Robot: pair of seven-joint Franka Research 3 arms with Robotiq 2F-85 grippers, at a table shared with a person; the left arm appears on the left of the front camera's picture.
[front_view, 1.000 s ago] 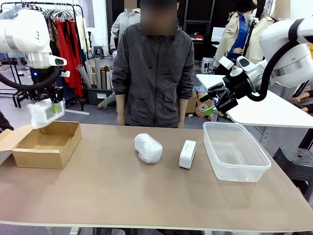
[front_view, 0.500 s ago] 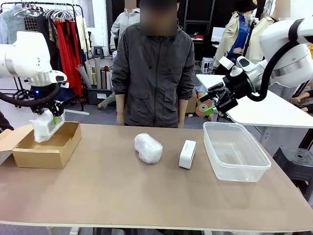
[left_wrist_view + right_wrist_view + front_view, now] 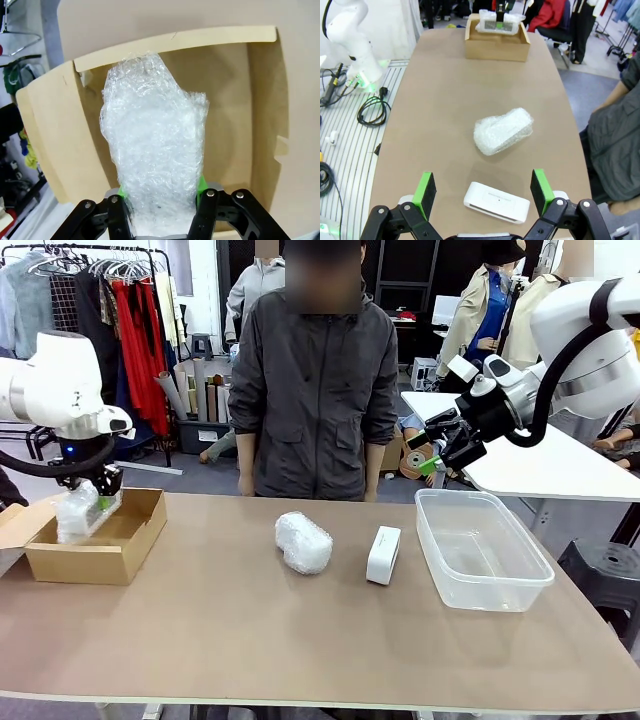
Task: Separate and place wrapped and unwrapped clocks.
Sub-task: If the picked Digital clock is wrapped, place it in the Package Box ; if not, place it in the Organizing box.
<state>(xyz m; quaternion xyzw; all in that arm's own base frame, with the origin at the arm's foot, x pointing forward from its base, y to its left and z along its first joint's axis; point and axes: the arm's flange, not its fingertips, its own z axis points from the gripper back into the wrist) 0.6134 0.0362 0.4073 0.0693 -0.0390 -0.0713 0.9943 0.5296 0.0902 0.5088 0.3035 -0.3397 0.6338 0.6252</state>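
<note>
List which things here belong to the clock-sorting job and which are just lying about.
Job: blocky wrapped bundle, in the left pincer; rounded wrapped bundle; bare white clock; cardboard box; clear tub.
Lying about: clothes rack.

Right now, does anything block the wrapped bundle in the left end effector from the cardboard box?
Nothing visible does. The left end effector holds the wrapped bundle in the mouth of the open cardboard box; the floor that shows is bare.
</note>
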